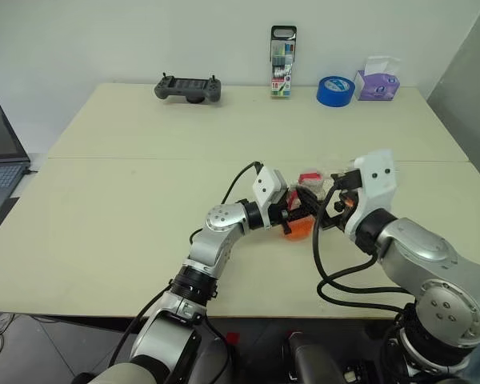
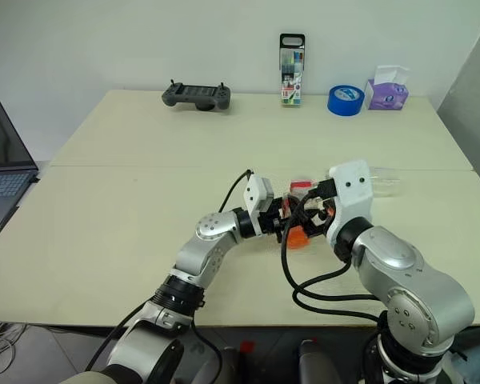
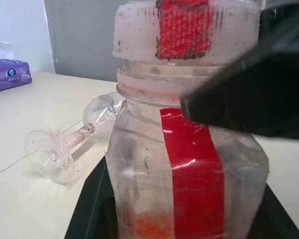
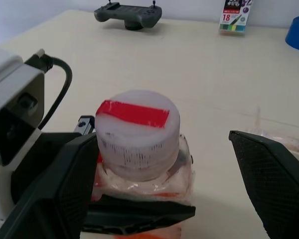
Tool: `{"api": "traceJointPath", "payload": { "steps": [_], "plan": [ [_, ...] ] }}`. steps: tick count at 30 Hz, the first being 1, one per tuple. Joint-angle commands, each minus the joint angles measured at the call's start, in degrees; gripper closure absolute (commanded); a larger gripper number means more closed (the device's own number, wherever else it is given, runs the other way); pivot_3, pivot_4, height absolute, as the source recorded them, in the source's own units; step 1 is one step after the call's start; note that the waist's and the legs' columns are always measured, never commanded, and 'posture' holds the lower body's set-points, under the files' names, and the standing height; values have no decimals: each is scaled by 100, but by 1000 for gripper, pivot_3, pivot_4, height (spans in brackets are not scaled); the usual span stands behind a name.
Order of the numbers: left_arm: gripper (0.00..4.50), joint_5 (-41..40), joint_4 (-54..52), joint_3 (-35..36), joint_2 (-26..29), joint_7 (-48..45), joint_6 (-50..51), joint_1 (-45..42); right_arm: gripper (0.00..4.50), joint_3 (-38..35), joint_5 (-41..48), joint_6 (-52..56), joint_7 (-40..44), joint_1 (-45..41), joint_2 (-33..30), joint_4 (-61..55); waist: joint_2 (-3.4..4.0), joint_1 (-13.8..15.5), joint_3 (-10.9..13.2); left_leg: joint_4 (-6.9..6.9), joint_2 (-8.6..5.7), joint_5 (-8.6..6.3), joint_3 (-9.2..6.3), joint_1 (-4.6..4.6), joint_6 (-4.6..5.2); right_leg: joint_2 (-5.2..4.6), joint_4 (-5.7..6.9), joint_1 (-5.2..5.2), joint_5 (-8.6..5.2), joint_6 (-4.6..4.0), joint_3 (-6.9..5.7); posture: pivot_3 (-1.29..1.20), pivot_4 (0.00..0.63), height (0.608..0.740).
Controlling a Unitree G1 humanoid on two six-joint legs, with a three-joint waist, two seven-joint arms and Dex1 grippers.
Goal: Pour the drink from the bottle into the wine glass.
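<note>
Fingers of the left gripper (image 1: pixel 298 210) clamp the bottle (image 4: pixel 139 154) above the table (image 1: pixel 128 208); a little orange drink (image 3: pixel 149 225) sits at its bottom. Right gripper (image 4: pixel 162 186) gapes wide around the cap, holding nothing. Beyond, the wine glass (image 3: pixel 72 142) lies on its side.

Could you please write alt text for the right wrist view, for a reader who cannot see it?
The bottle, capped by a whitish lid with a red strip, stands clamped in the left gripper, between the right gripper's open black fingers. Behind lie a beige table and a game controller.
</note>
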Motion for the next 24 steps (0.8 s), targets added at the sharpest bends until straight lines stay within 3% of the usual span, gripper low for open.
{"api": "traceJointPath", "payload": {
  "steps": [1, 12, 24],
  "plan": [
    [2911, -64, -106, 127, -63, -27, -183, -202, 198, -64, 279, -99, -63, -78, 13, -665, 0, 0, 0, 0, 0, 0, 0, 0, 0, 0, 0, 0, -2, 4, -1, 0, 150, 740],
    [2912, -51, -185, 129, -34, 14, -176, -122, 198, -60, 235, 268, -485, -551, 422, -588, 0, -1, 0, -1, 1, 0, -3, 0, 0, 1, 1, -1, -11, 18, -2, 0, 150, 740],
    [2912, -47, -210, 108, -39, 90, -171, -111, 198, 277, -457, 221, -892, -847, 808, -136, 1, -5, 0, -2, 0, 0, -2, -2, 0, -1, 0, -3, -9, 15, 0, 0, 150, 740]
  ]
}}
